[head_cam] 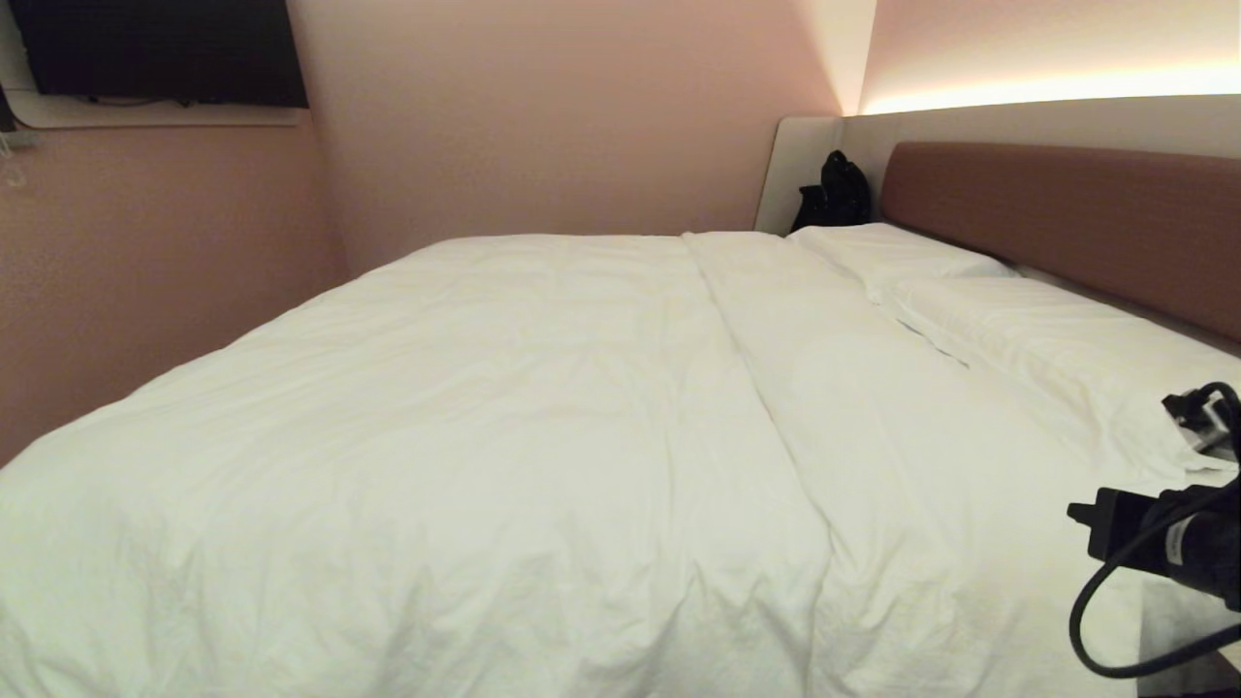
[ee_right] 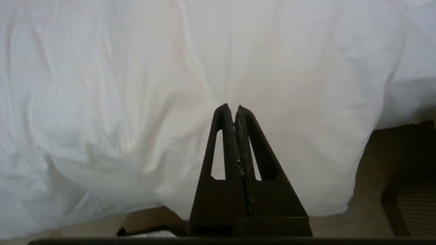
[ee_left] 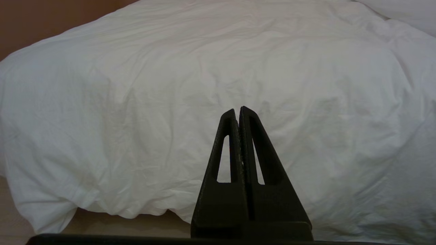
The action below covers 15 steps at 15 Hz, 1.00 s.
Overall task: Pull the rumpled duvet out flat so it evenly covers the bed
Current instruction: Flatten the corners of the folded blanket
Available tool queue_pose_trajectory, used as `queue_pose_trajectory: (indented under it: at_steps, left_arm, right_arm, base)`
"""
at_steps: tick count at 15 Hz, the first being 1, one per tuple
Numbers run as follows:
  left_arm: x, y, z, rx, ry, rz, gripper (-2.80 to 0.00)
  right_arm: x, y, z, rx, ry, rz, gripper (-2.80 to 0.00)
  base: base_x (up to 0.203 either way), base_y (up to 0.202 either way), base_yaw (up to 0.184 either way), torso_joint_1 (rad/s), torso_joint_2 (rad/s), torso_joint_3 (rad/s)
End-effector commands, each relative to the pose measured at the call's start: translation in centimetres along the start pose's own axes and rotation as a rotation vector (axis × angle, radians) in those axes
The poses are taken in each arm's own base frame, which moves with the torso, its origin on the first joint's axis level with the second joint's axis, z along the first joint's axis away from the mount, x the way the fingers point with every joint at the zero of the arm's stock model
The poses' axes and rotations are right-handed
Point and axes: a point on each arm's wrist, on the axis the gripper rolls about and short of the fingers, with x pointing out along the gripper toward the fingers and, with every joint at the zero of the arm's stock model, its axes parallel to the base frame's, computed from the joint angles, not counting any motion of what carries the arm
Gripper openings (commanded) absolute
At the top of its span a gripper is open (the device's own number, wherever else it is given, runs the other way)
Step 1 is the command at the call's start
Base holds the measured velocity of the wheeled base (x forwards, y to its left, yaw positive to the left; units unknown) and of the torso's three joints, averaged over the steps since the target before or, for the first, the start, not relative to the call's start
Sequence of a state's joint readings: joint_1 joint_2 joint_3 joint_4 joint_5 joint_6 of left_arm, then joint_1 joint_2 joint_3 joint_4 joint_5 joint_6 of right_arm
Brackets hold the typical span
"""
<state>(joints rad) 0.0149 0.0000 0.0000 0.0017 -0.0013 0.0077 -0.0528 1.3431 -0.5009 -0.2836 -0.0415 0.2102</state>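
Ahead of both closed, empty jaws, apart: duvet (head_cam: 504, 407), spread over bed (head_cam: 1066, 213), edge hanging. Long axis across both. Left gripper (ee_left: 238, 109) and right gripper (ee_right: 231, 106) judged equally near.

No text, label, brand, number or sign can be read anywhere in these views.
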Motion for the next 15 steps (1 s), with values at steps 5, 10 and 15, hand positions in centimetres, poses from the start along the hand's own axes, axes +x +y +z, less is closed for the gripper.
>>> queue_pose_trajectory:
  at_steps: [5, 10, 15]
  left_arm:
    - [0.0, 0.0, 0.0, 0.000, 0.000, 0.000, -2.80]
    - [0.0, 0.0, 0.0, 0.000, 0.001, 0.000, -2.80]
    - [0.0, 0.0, 0.0, 0.000, 0.000, 0.000, -2.80]
  right_arm:
    - [5.9, -2.1, 2.1, 0.059, 0.083, -0.072, -2.80]
    - [14.6, -5.0, 3.6, 0.103, 0.161, -0.155, -2.80]
    - [22.5, -9.6, 3.0, 0.117, 0.257, -0.254, -2.80]
  base:
    - [0.000, 0.000, 0.000, 0.000, 0.00, 0.000]
    - [0.000, 0.000, 0.000, 0.000, 0.00, 0.000]
    - [0.000, 0.000, 0.000, 0.000, 0.00, 0.000]
